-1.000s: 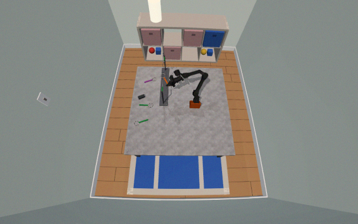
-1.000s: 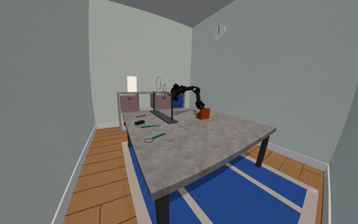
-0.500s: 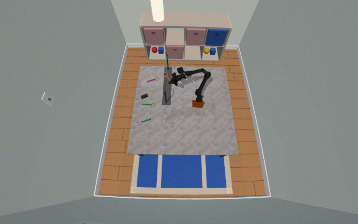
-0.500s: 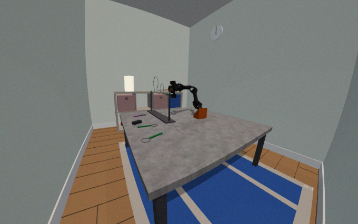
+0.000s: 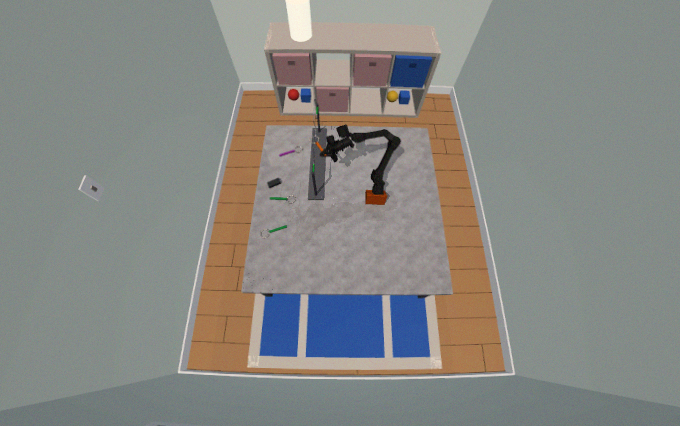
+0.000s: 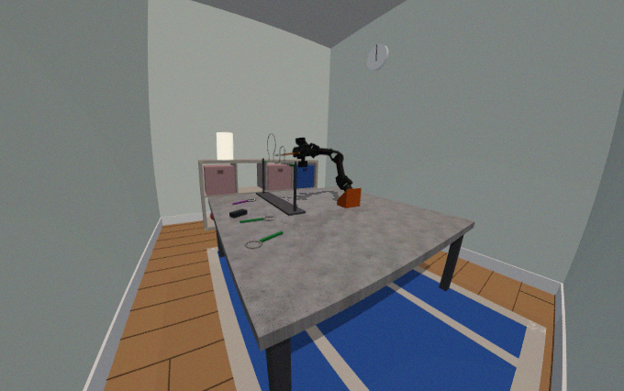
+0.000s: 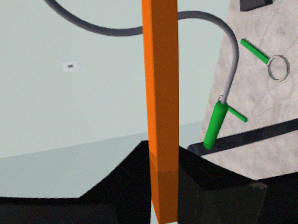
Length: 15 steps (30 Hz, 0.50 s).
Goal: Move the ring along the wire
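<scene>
My gripper (image 5: 324,152) (image 6: 295,153) (image 7: 154,147) is shut on the orange handle (image 5: 319,146) (image 6: 288,153) (image 7: 164,75), high above the dark base (image 5: 316,196) (image 6: 276,202). The ring at the handle's far end is tiny in the top and exterior views and out of the wrist view; whether it touches the wire cannot be told. The thin grey wire (image 7: 120,32) curves in loops between the far post (image 5: 318,122) (image 6: 263,178) and the near post (image 5: 315,185) (image 6: 295,188). A green part (image 5: 313,168) (image 7: 216,125) is by the near post, another (image 5: 317,109) by the far post.
On the table (image 5: 351,250) (image 6: 359,248) lie a purple-handled ring (image 5: 287,153) (image 6: 239,203), two green-handled rings (image 5: 278,198) (image 5: 278,229) and a black block (image 5: 274,182) (image 6: 238,213), all left of the base. A shelf (image 5: 351,40) stands behind the table.
</scene>
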Motion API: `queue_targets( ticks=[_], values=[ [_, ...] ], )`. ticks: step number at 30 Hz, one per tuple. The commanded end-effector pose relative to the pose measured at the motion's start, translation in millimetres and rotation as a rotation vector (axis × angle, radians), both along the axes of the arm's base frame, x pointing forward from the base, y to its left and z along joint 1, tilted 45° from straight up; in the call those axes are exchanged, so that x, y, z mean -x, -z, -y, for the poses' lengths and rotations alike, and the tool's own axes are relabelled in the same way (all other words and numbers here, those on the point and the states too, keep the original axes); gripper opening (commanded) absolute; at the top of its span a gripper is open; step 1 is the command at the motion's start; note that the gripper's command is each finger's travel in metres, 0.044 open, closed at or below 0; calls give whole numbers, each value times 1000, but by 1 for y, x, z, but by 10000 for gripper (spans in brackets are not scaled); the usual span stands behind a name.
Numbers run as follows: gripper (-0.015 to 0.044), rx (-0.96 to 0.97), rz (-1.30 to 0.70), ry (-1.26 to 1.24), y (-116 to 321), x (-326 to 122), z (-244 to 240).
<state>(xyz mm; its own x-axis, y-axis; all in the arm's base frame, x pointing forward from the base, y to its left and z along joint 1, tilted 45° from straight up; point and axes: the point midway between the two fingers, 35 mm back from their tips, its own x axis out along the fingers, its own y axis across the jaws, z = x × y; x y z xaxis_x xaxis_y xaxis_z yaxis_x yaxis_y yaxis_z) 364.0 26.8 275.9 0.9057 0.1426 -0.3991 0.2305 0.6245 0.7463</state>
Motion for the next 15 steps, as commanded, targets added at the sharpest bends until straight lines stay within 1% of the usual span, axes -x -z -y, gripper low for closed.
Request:
queue_targets(
  ticks=[1, 15],
  values=[
    [-150, 36, -3, -3, -2, 0, -1],
    [-150, 287, -49, -4, 8, 2, 10]
  ],
)
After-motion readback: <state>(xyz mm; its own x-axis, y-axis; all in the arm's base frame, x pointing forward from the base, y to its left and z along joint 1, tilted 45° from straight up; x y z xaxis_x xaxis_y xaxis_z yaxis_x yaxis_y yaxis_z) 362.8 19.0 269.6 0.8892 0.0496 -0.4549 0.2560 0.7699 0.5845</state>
